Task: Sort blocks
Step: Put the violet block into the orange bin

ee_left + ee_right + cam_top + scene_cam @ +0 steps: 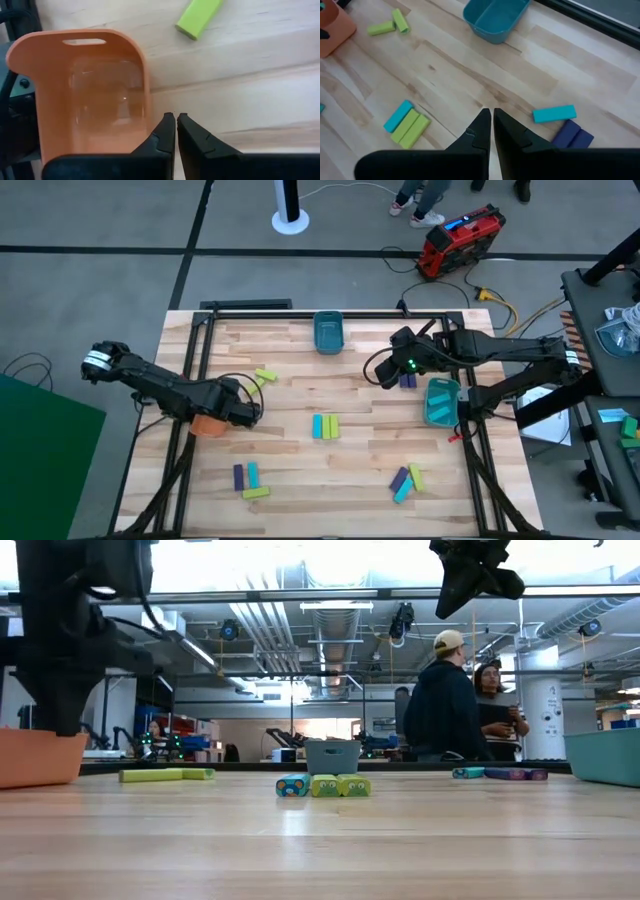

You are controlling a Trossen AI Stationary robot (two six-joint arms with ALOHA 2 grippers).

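Both pincers are clenched and empty: left pincer [176,131] hangs beside the orange bin [50,100], right pincer [488,126] above the table. Nearest blocks [555,114] lie just beside the right; open wide before descending, I'd say

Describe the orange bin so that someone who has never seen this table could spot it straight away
Start at the wooden table and look to its left side, where the left arm's shut end effector hangs. The orange bin sits just to the left of its fingers, empty inside, with a slot handle in its wall. It is the only orange container; the other two bins are teal.
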